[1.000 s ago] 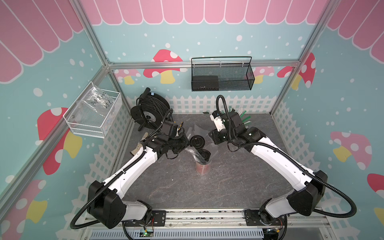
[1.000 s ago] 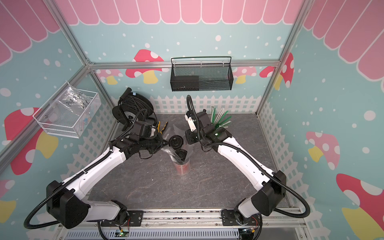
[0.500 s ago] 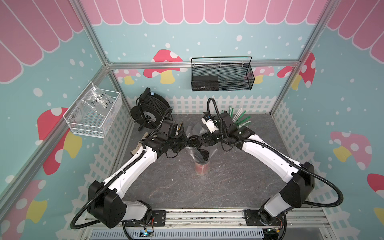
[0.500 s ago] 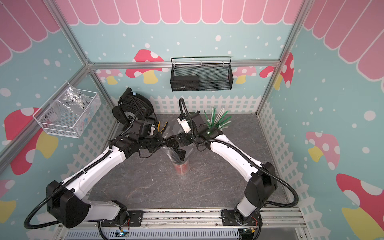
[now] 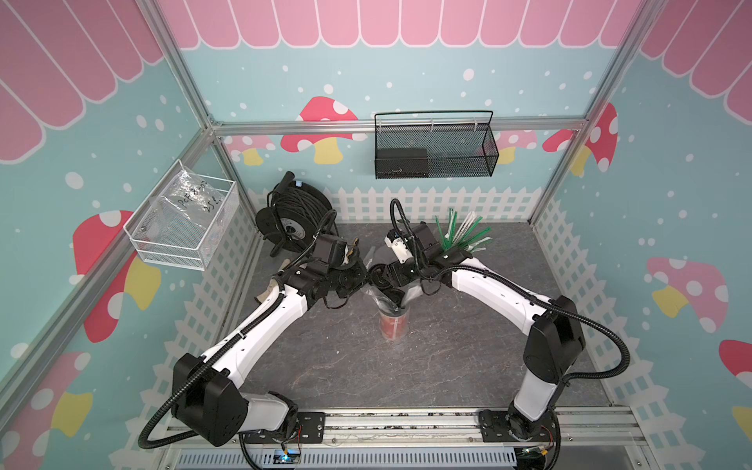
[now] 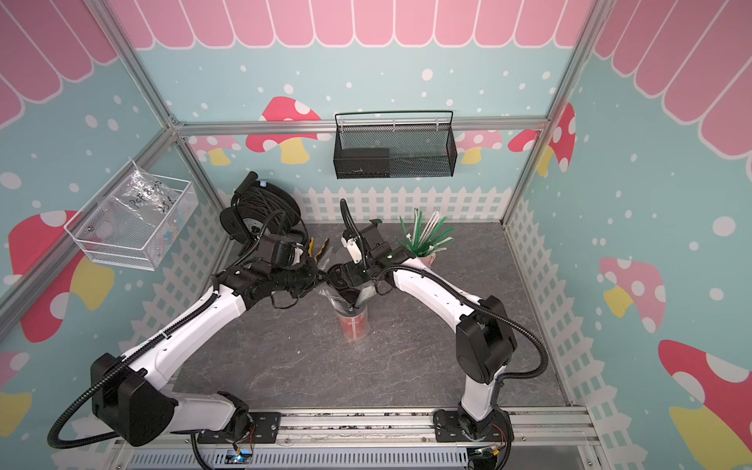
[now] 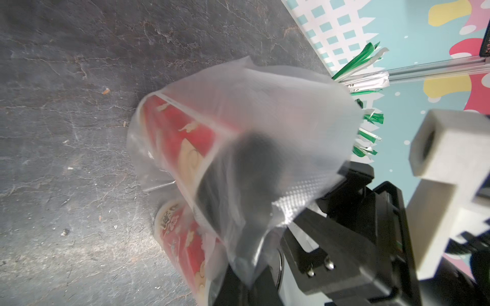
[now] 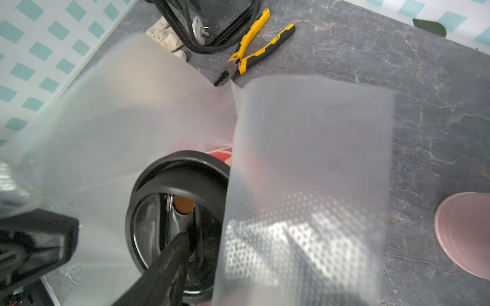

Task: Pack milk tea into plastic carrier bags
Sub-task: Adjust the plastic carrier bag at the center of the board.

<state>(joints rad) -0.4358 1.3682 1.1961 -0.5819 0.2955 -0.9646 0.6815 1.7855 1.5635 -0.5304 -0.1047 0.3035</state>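
My left claw [image 5: 363, 277] is pinched shut on the clear plastic bag [image 7: 265, 111] rim, right claw [image 5: 381, 274] part open astride its other wall gripping nothing, paper cups [image 7: 180, 132] bagged mid-table; I reckon a lopsided lift slips the film, toppling them.

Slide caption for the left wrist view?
Two red-printed milk tea cups seen through the clear carrier bag on the grey table, wrapped straws beyond.
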